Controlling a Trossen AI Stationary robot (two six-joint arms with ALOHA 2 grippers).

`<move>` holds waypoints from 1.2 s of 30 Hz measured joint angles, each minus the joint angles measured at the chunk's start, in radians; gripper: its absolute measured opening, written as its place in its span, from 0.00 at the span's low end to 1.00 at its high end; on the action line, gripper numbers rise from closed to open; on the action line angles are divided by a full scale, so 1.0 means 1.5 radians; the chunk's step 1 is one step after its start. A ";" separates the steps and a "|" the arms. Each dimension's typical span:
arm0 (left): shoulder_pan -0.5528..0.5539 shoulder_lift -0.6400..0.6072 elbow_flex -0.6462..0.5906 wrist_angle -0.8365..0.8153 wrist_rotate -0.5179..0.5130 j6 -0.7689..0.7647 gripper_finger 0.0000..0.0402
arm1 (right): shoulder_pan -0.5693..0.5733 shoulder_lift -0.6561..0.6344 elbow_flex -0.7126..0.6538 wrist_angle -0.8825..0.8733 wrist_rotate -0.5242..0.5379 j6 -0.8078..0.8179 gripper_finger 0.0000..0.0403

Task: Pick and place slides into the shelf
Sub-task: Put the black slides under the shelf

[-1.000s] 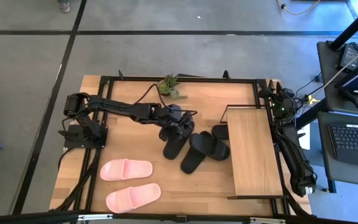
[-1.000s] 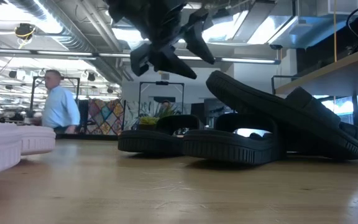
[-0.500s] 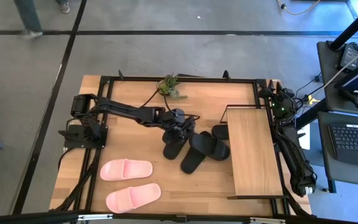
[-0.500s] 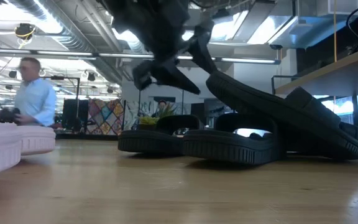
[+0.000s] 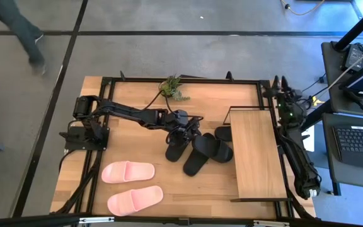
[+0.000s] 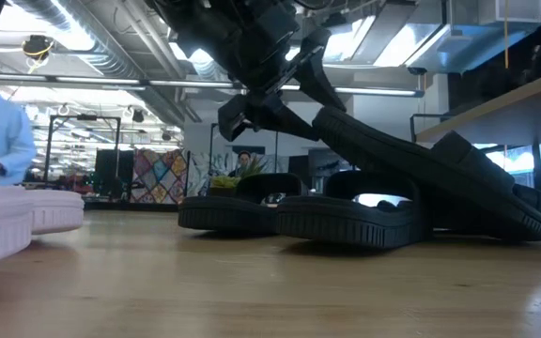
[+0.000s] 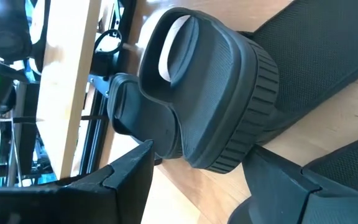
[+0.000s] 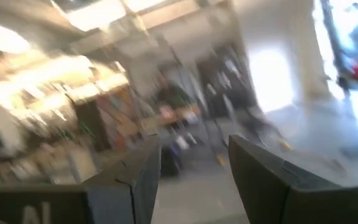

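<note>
From above, the left gripper [image 5: 190, 130] hung over a cluster of black slides [image 5: 208, 150] at the table's middle, jaws wide; two pink slides [image 5: 131, 185] lay near the front-left; the shelf [image 5: 253, 153] stood at the right, another black slide [image 5: 224, 133] at its edge; the right arm lay folded beside it. At table level, the left gripper [image 6: 280, 89] straddled the raised end of a tilted black slide [image 6: 421, 174]. Through the left wrist, a black slide's heel [image 7: 213, 93] sat between spread fingers [image 7: 126, 180]. Through the right wrist, the right gripper [image 8: 194, 165] stood partly open, holding nothing.

Black slides [image 5: 201, 150] heaped mid-table, touching shelf [image 5: 252, 153]; two pink slides [image 5: 131, 185] flat, close together.
</note>
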 joint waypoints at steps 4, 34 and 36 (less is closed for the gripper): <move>0.000 0.000 0.000 0.003 -0.001 -0.001 0.58 | 0.001 0.000 0.000 0.129 -0.132 0.028 0.47; 0.010 0.000 0.000 0.045 -0.001 -0.025 0.58 | 0.000 0.000 0.450 -0.651 -0.603 -0.178 0.47; 0.010 0.000 0.000 0.045 -0.001 -0.041 0.58 | 0.000 0.000 0.450 -0.651 -0.588 -0.178 0.47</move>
